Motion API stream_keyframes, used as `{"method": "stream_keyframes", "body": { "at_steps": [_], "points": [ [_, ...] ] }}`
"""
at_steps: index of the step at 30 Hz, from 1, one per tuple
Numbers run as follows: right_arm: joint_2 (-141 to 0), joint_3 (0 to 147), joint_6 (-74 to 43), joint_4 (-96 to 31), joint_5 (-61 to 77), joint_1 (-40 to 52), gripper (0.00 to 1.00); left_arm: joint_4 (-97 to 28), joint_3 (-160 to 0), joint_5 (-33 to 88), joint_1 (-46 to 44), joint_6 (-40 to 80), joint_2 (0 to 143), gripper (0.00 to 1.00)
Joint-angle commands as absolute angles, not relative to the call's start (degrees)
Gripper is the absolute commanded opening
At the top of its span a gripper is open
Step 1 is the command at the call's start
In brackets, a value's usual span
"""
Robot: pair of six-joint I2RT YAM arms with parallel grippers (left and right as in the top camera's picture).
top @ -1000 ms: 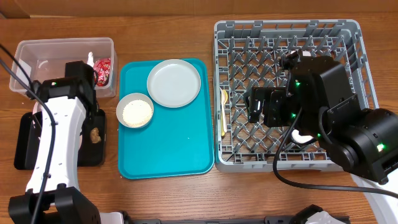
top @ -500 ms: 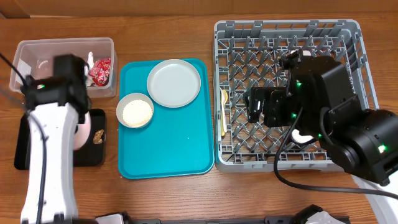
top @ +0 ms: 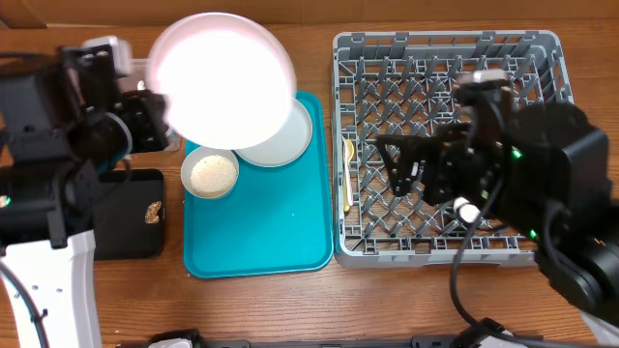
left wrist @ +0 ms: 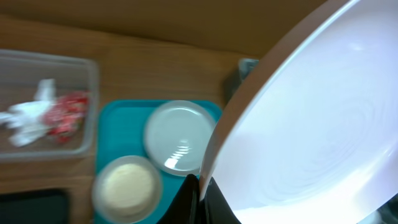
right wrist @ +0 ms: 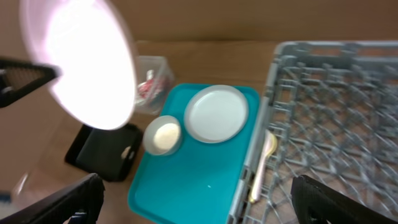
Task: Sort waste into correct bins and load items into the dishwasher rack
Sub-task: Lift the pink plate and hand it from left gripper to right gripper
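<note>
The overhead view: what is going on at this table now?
The left claw grips the pale pink-white plate by its rim, held high in the air. The grey plate and the rice bowl sit on the teal tray. The right claw hangs open over the dishwasher rack, where a yellow spoon lies.

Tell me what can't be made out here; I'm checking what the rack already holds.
Overhead: the right arm covers the dishwasher rack's middle; a white sliver beneath it is unidentifiable.
Overhead: the raised pale pink-white plate hides the grey plate's upper part.
Left wrist: that plate blocks nearly all the rack.
Right wrist: rack floor blurred.
No fork shows anywhere.
</note>
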State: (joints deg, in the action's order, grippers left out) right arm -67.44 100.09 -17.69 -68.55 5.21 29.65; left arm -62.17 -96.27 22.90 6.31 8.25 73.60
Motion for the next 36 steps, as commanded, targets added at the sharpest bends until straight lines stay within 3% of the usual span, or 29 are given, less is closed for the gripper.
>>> {"method": "stream_keyframes", "body": {
  "at_steps": [1,11,14,20,25,26,28,29,30,32,34,35,36],
  "points": [
    [-69.36,101.12,-8.97,-66.19,15.77,29.50,1.00,-60.69,-96.75,37.80,3.68,5.96,74.35,0.04],
    [-71.46,101.12,-2.63,-60.10,21.10,29.50,0.94,-59.33,-96.75,41.91,-2.26,7.33,74.35,0.04],
    [-72.01,101.10,-2.50,-59.37,21.12,29.50,0.82,-59.27,-96.75,43.09,-3.99,7.75,74.35,0.04],
    [-72.73,101.10,-2.52,-59.35,21.10,29.50,0.45,-57.93,-96.77,43.11,-7.14,8.84,74.35,0.04],
    [-72.77,101.12,-2.55,-58.76,21.02,29.50,0.25,-56.99,-96.77,43.09,-8.84,9.47,74.35,0.05],
    [-72.75,101.12,-2.59,-58.72,20.71,29.50,0.22,-56.86,-96.77,43.07,-9.06,9.45,74.35,0.09],
    [-72.53,101.12,-3.01,-58.59,20.10,29.50,0.05,-56.73,-96.77,43.09,-9.08,10.02,74.35,0.17],
    [-72.18,101.12,-3.22,-58.57,19.59,29.50,0.04,-56.66,-96.77,43.09,-9.06,10.74,74.35,0.28],
    [-71.85,101.12,-3.22,-58.57,19.11,29.50,0.04,-56.66,-96.77,43.09,-9.06,10.79,74.35,0.49],
    [-70.87,101.12,-3.25,-58.74,17.06,29.50,0.04,-56.71,-96.77,43.09,-9.04,10.74,74.35,0.66],
    [-69.67,101.12,-4.58,-59.59,12.27,29.50,0.04,-56.73,-96.77,42.92,-9.02,10.72,74.22,0.91],
    [-68.90,101.12,-6.24,-60.71,7.55,29.50,0.04,-56.73,-96.79,42.57,-8.99,10.72,74.08,1.00],
    [-68.31,101.12,-7.75,-62.02,3.33,29.50,0.04,-56.73,-96.88,42.26,-8.99,10.74,73.89,1.00]
  ]
}}
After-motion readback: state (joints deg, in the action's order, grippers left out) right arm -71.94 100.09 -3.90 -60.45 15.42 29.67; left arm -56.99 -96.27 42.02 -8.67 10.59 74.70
